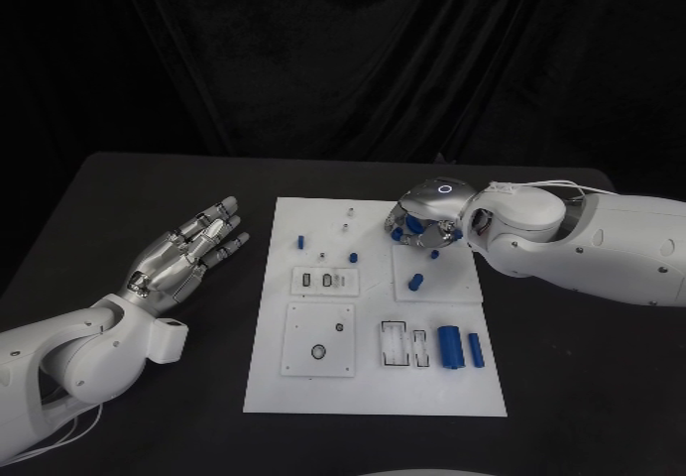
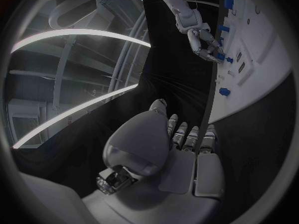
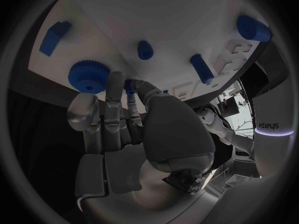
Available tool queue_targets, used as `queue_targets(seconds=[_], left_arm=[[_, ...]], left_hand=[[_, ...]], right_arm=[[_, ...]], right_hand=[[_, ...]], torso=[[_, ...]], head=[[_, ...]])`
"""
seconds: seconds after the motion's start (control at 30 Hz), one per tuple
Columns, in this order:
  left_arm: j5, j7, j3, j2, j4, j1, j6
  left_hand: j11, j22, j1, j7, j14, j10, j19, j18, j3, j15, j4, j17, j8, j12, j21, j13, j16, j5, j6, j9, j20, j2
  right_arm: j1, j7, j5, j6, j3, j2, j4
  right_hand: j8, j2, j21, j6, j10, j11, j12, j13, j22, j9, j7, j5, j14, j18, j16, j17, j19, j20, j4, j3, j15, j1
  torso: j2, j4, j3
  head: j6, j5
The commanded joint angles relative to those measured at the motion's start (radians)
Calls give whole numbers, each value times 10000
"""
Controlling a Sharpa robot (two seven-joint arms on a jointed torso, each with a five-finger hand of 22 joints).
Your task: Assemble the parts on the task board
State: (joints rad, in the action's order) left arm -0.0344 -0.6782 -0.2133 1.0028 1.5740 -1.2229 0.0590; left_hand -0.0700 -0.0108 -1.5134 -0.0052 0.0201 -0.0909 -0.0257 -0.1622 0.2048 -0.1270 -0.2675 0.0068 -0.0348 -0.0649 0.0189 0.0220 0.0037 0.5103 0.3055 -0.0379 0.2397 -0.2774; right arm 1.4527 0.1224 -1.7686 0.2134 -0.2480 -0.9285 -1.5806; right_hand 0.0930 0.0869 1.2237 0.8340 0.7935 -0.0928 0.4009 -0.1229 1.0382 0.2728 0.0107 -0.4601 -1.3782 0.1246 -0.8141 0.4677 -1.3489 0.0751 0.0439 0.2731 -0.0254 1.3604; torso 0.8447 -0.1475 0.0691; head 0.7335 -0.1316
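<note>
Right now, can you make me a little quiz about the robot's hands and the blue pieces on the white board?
1. True or false: the left hand rests on the board.
2. Which hand is over the board's far end? A) left B) right
3. Fill in: the left hand's fingers are spread and hold ____.

Key: 1 false, it hovers open beside the board. 2 B. 3 nothing.
</note>
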Motion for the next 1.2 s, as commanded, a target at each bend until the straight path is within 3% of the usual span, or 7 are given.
queue_targets(seconds=[0.03,0.17,0.47,0.57,0.83,1.03,1.2], left_arm=[[-20,-1643,10,-29,-8,-9,186],[-20,-1624,9,-39,-28,-9,209],[-20,-1603,9,-54,-89,-8,249],[-21,-1603,9,-65,-110,-7,267],[-21,-1596,9,-32,-111,-6,270],[-21,-1588,8,-45,-141,-6,249],[-21,-1582,8,-122,-193,-5,263]], left_hand=[[-75,-13,-101,37,13,6,10,-182,-72,-78,19,11,-30,-28,37,8,61,54,-70,11,67,7],[-72,-14,-124,69,14,7,7,-181,-95,-95,39,11,-35,-29,39,9,61,66,-52,7,83,8],[-57,-18,-156,119,23,7,-5,-182,-129,-121,72,14,-43,-31,49,10,65,95,-25,1,106,12],[-50,-20,-172,134,26,9,-11,-182,-148,-134,88,15,-45,-31,53,10,67,112,-20,0,117,12],[-49,-24,-202,145,35,13,-21,-183,-179,-152,120,17,-47,-30,61,9,70,133,-17,-1,136,12],[-49,-27,-212,148,44,6,-29,-184,-190,-158,132,21,-49,-35,67,11,75,141,-9,-3,144,16],[-49,-27,-220,146,47,3,-30,-184,-198,-163,143,21,-50,-38,68,12,76,151,-6,-3,149,20]], right_arm=[[-35,-61,-4,110,4,45,61],[-52,-122,-4,192,4,83,119],[-63,-410,-4,692,4,116,140],[-64,-459,-3,932,4,104,106],[113,-395,200,1376,6,12,-120],[498,-279,361,1199,8,248,-115],[659,-311,696,866,11,868,348]], right_hand=[[149,-37,94,197,244,21,99,-47,81,126,-9,69,-176,-145,-410,508,-38,-4,-33,199,-55,63],[472,-139,296,591,874,131,198,-97,422,462,109,558,-307,-201,-863,1095,-171,-44,-90,553,-102,183],[1266,-265,839,1498,2025,497,318,-194,1258,1273,353,795,-595,-348,-1709,2268,-496,-259,-125,601,-351,223],[1397,-305,926,1584,2253,569,284,-203,1402,1476,424,876,-643,-374,-1852,2488,-539,-305,-159,606,-401,289],[1558,-298,1026,1672,2572,625,167,-201,1581,1781,547,1000,-677,-406,-1979,2718,-578,-352,-153,558,-438,319],[1569,-277,1053,1647,2619,599,61,-178,1636,1873,559,1090,-677,-416,-2005,2779,-584,-343,-98,520,-416,272],[1533,-270,1088,1563,2615,589,-103,-137,1709,1950,537,1189,-677,-426,-2051,2877,-591,-335,-55,512,-414,256]], torso=[[-1,-4,4],[3,-2,5],[3,-8,11],[2,-19,13],[2,1,15],[4,-3,25],[-4,-13,29]], head=[[13,-7],[13,17],[5,48],[-12,39],[-39,171],[-61,214],[-91,199]])
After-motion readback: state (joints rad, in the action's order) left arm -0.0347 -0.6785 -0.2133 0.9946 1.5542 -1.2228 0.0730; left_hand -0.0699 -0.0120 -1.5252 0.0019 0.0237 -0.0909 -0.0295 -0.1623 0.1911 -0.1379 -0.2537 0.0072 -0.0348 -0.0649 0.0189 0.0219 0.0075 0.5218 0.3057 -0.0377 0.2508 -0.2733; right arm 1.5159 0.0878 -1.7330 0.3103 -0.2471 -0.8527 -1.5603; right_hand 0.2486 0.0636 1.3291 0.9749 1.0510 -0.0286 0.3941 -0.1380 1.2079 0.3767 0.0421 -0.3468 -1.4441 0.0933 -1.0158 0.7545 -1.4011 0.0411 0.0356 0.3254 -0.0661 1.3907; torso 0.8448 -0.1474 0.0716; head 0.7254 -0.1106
